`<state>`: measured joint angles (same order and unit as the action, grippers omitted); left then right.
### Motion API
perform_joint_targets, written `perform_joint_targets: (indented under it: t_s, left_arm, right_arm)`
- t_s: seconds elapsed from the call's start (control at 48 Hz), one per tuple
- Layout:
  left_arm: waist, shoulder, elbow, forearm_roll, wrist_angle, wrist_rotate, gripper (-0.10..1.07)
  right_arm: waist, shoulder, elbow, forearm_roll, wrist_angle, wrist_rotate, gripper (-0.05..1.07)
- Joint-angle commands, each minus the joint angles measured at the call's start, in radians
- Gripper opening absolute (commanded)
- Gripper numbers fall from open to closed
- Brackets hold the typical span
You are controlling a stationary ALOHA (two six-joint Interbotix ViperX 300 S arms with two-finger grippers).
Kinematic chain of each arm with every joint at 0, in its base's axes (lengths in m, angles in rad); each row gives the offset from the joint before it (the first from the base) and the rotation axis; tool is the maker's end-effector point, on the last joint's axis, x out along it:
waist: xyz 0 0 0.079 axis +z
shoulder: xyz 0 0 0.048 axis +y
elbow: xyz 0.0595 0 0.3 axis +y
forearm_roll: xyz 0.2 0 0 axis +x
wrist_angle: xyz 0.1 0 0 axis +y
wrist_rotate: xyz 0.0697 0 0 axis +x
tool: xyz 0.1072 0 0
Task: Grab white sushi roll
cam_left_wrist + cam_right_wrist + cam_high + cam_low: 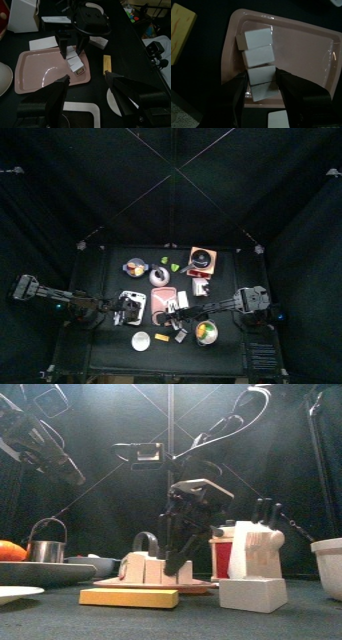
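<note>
the white sushi roll (260, 75) lies with other white pieces in the pink tray (308, 35), at its edge, between the right gripper (264, 89)'s wide-spread jaws, not yet clamped.

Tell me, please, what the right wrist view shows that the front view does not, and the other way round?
Of the two, only the right wrist view shows the row of white sushi roll pieces from above, with the right hand open astride a piece near the row's end. Of the two, only the front view shows the white knife block, the small metal pail and the left arm raised at the side. Both show the pink tray, the yellow block and the right hand.
</note>
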<state>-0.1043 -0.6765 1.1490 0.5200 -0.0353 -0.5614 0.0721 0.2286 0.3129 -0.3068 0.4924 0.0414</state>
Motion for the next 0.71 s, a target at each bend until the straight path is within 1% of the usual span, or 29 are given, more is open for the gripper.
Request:
perform_joint_targets:
  t_s: [0.0, 0.146, 0.417, 0.688]
  left_arm:
    - [0.002, -0.002, -0.011, -0.003, -0.009, 0.0, 0.93]
    - [0.002, -0.002, -0.012, -0.003, -0.009, 0.0, 0.93]
    - [0.002, -0.002, -0.011, -0.003, -0.009, 0.002, 0.93]
    - [0.002, -0.002, -0.011, -0.005, -0.009, 0.0, 0.93]
  right_arm:
    - [0.003, -0.072, -0.006, 0.003, -0.005, 0.003, 0.49]
    - [0.003, -0.078, 0.008, 0.014, -0.005, 0.009, 0.49]
    - [-0.005, -0.087, 0.026, 0.091, -0.021, 0.014, 0.49]
    - [-0.021, -0.117, 0.061, 0.14, -0.097, 0.02, 0.49]
